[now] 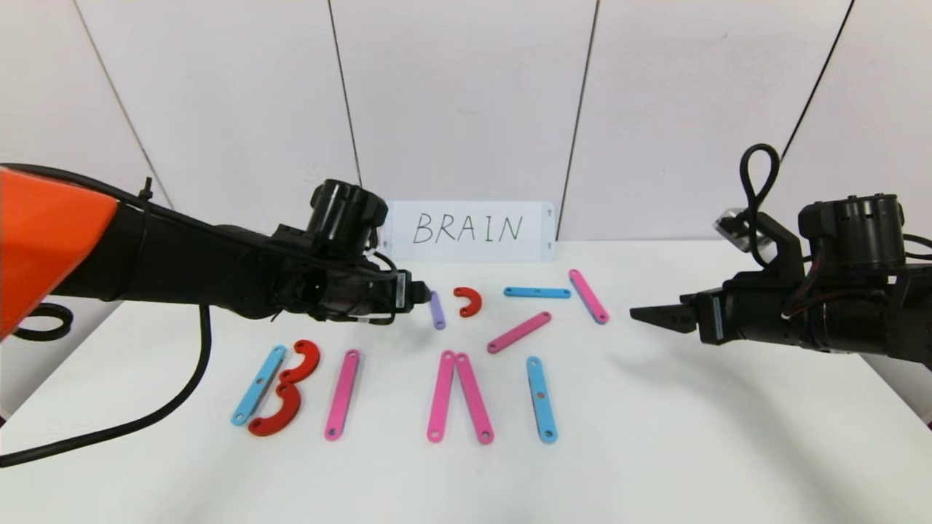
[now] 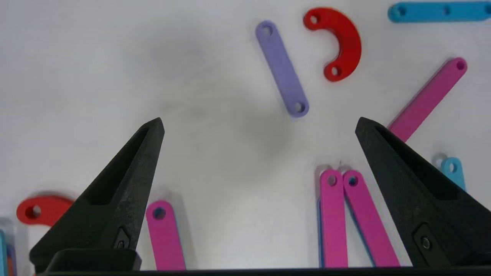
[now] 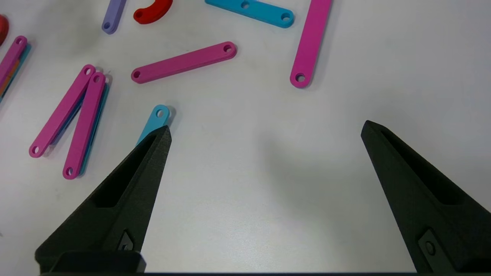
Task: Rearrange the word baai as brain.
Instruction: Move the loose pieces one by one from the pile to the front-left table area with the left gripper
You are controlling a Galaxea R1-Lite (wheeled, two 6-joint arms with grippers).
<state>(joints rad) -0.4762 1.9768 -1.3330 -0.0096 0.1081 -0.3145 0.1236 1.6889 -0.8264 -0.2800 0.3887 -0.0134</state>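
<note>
The front row of letters lies on the white table (image 1: 655,451): a B of a blue strip (image 1: 258,384) and two red curves (image 1: 285,389), a pink strip (image 1: 342,394), two pink strips (image 1: 459,396) meeting at the top, and a blue strip (image 1: 541,399). Behind them lie a purple strip (image 1: 437,310), a red curve (image 1: 467,300), a slanted pink strip (image 1: 518,332), a blue strip (image 1: 537,292) and another pink strip (image 1: 588,295). My left gripper (image 1: 422,292) is open and empty, just left of the purple strip (image 2: 282,68). My right gripper (image 1: 644,315) is open and empty at the right, over bare table.
A white card (image 1: 470,231) with handwritten BRAIN stands against the back wall. A black cable (image 1: 145,415) from the left arm trails over the table's left side. The table's right half in front of the right gripper is bare.
</note>
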